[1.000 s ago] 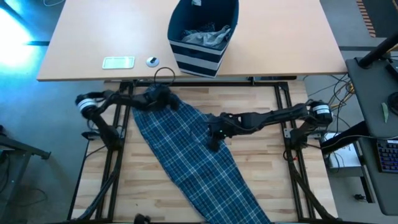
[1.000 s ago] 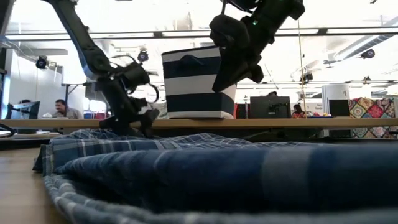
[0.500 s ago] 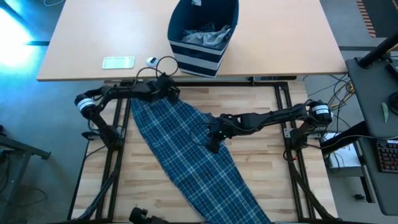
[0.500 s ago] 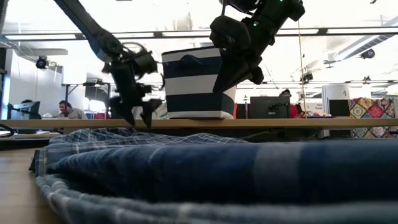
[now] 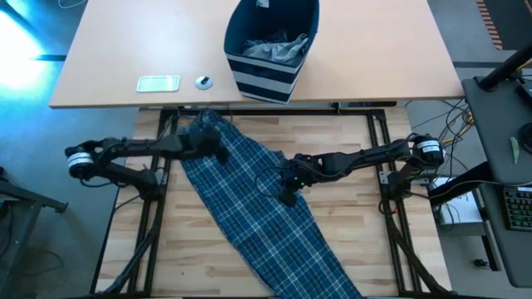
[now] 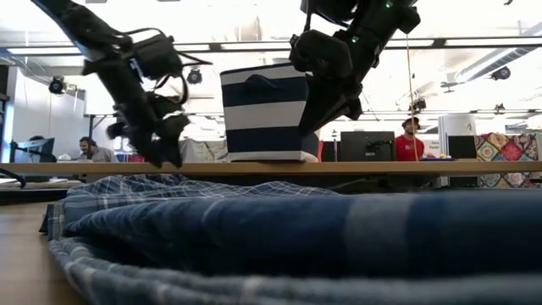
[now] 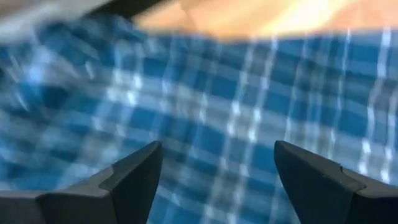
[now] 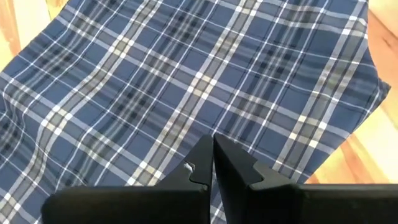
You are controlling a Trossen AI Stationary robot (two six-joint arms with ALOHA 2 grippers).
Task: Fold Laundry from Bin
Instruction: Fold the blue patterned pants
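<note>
A long blue-and-white plaid garment (image 5: 258,216) of the laundry lies flat and slantwise on the wooden worktable (image 5: 357,241), its far end near the table's far left. My left gripper (image 5: 216,153) hangs open just above that far end (image 7: 249,93), touching nothing. My right gripper (image 5: 285,193) hovers shut over the garment's middle (image 8: 186,68), fingers slanting down, clear of the cloth (image 6: 254,229). The striped navy bin (image 5: 270,46) stands on the tan table beyond, with grey cloth (image 5: 278,48) inside.
On the tan table left of the bin lie a flat white device (image 5: 158,83) and a small round object (image 5: 204,81). The low view shows people (image 6: 85,151) and a monitor (image 6: 366,146) in the room behind. Bare wood lies on either side of the garment.
My left gripper, open throughout, has risen off the garment's far end. It went first toward the far edge, then came back toward the table's near side. The garment's far end now lies flatter and reaches slightly farther. My right gripper has stayed in place.
</note>
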